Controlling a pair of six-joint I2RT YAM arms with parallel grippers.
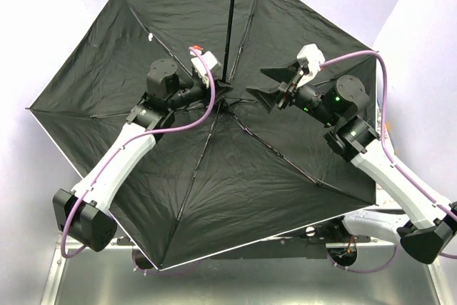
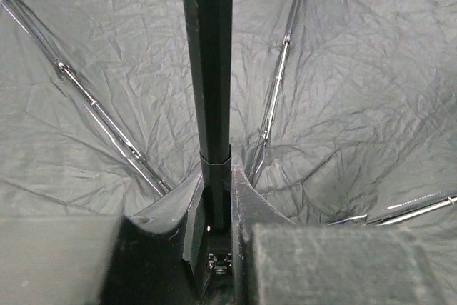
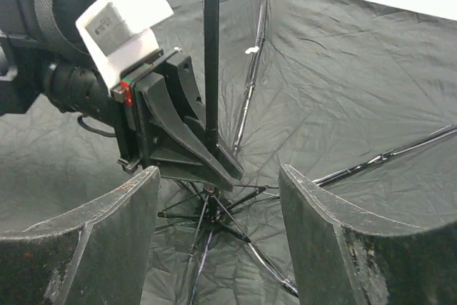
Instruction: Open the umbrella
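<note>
Overhead rear view; 2 close wrist views, both on the umbrella shaft (image 2: 207, 69)

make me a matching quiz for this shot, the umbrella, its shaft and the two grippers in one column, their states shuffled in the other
Things:
1 umbrella
2 shaft
3 left gripper
4 right gripper

States:
a jaws apart, holding nothing
b spread wide open, black lining facing the top camera
c thin, black, being gripped
d shut on the shaft

Pairs: 1-b, 2-c, 3-d, 4-a

Probably a lab — bare pale walls (image 1: 57, 5), metal table (image 1: 250, 283).
</note>
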